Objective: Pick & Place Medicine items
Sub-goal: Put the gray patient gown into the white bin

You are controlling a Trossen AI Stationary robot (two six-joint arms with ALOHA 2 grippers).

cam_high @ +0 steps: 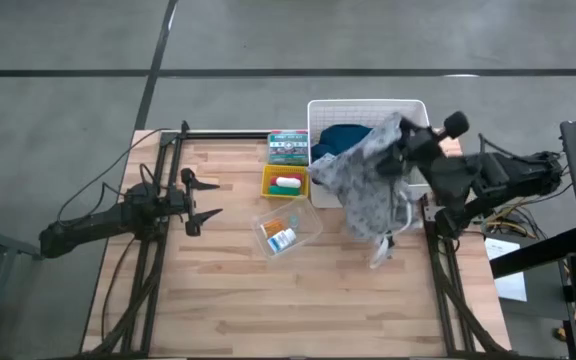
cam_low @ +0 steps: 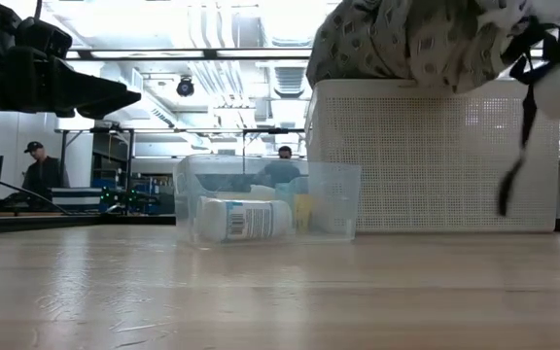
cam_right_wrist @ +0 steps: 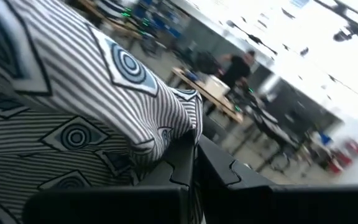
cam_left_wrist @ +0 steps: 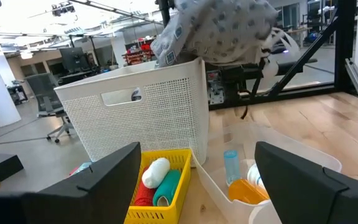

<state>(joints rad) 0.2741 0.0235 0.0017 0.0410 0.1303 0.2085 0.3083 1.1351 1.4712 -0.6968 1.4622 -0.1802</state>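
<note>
Over the white basket (cam_high: pixel 320 112), the right gripper (cam_high: pixel 400 150) pinches the grey dotted cloth (cam_high: pixel 363 185) — jaws pressed together. The left gripper (cam_high: pixel 204 198) hangs spread beside the yellow tray (cam_high: pixel 268 184) and clear bin (cam_high: pixel 308 228) — both hold medicine items (cam_high: pixel 287 183).

Two arms stood at one table (cam_high: pixel 218 310). There was one white basket (cam_high: pixel 320 110), one yellow bin (cam_high: pixel 269 185), and one clear tub (cam_high: pixel 306 222). Three tubes (cam_left_wrist: pixel 157 180) lay in the yellow bin: red, green, white. Bottles lay in the tub. Two cloths, grey (cam_high: pixel 363 185) and blue (cam_high: pixel 343 138), were at the basket.
</note>
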